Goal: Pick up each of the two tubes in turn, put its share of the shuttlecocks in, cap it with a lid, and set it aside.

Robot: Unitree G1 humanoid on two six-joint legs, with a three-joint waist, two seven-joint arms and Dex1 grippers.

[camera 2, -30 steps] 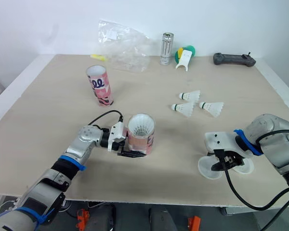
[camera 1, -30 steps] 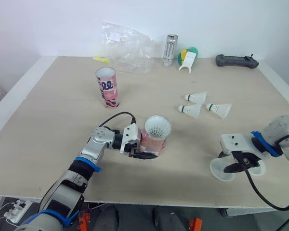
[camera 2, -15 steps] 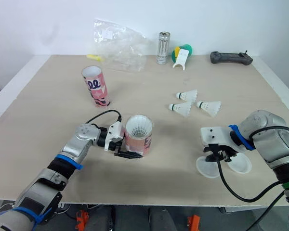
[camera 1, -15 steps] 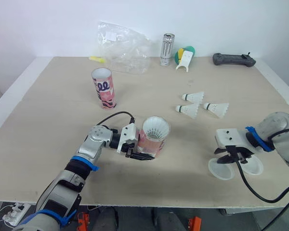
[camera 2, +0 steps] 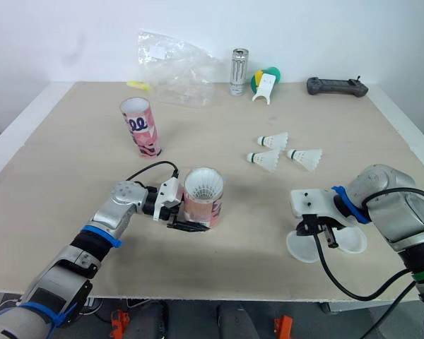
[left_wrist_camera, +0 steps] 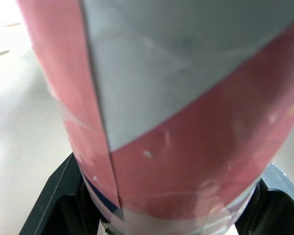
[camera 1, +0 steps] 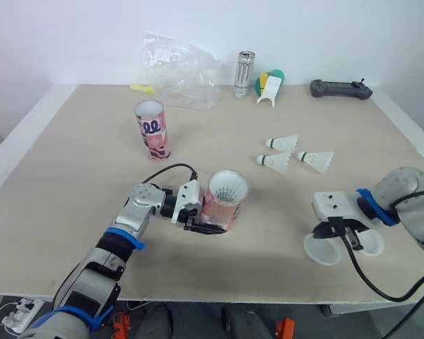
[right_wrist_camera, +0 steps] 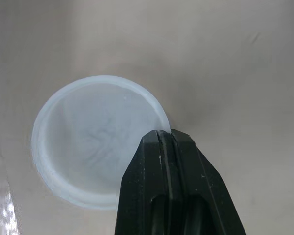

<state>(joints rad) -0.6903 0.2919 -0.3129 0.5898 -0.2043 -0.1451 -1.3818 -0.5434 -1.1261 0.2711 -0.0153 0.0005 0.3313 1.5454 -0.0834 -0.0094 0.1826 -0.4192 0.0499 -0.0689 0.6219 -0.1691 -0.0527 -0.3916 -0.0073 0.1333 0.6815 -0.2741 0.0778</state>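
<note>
Head views: the left gripper (camera 1: 201, 219) holds a pink tube (camera 1: 222, 205) upright on the tabletop (camera 1: 78, 183), its fingers clamped on the tube's lower wall. A white shuttlecock (camera 1: 228, 189) sits in the tube's open mouth. This grasp has not changed over the last second. The right gripper (camera 1: 331, 232) has shifted a little toward the tube, fingers closed on the rim of a translucent lid (camera 1: 319, 250). A second lid (camera 1: 371, 244) lies just beside those fingers, on the side away from the tube. By my reading, capping comes next.

Three loose shuttlecocks (camera 1: 276, 161) lie beyond the right fingers, well apart from them. The second tube (camera 1: 152, 129) stands beyond the left fingers. Bare tabletop lies between the two grippers, so the lid's path looks open. The tabletop's front edge runs near the right fingers.

Left wrist view: the pink tube (left_wrist_camera: 186, 122) stands between the black fingers (left_wrist_camera: 54, 205).

Right wrist view: the fingers (right_wrist_camera: 171, 196) are pressed together, pinching the rim of the lid (right_wrist_camera: 88, 156).
</note>
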